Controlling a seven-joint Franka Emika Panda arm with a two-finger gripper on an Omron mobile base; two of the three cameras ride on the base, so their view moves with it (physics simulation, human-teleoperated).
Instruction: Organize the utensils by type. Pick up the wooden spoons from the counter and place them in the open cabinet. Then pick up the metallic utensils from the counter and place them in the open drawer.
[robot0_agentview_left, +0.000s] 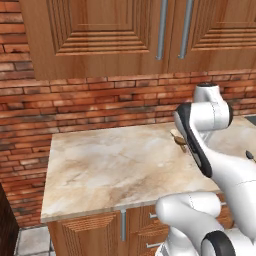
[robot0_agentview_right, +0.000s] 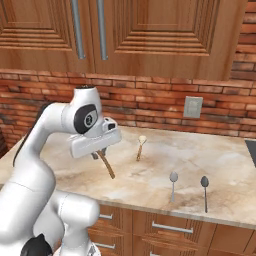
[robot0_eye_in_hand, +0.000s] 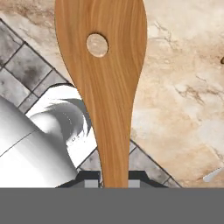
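My gripper (robot0_agentview_right: 99, 153) is shut on a brown wooden spoon (robot0_agentview_right: 107, 166) with a round hole in its blade, holding it above the beige marble counter (robot0_agentview_right: 150, 175). In the hand view the spoon (robot0_eye_in_hand: 105, 78) rises from between the fingertips (robot0_eye_in_hand: 89, 180), over the counter's front edge. Its tip (robot0_agentview_left: 178, 139) pokes out behind my forearm. Another wooden spoon (robot0_agentview_right: 140, 146) with a pale bowl lies mid-counter. Two thin metal spoons (robot0_agentview_right: 173, 185) (robot0_agentview_right: 204, 190) lie near the front edge, to the right. The open cabinet and open drawer are out of view.
Closed wooden wall cabinets (robot0_agentview_right: 150, 35) with steel bar handles hang above a brick backsplash with a grey outlet (robot0_agentview_right: 192, 106). Drawer fronts (robot0_agentview_right: 170, 230) with bar handles sit under the counter. Grey floor tiles (robot0_eye_in_hand: 26, 65) lie below. A dark stovetop edge (robot0_agentview_right: 252, 147) shows far right.
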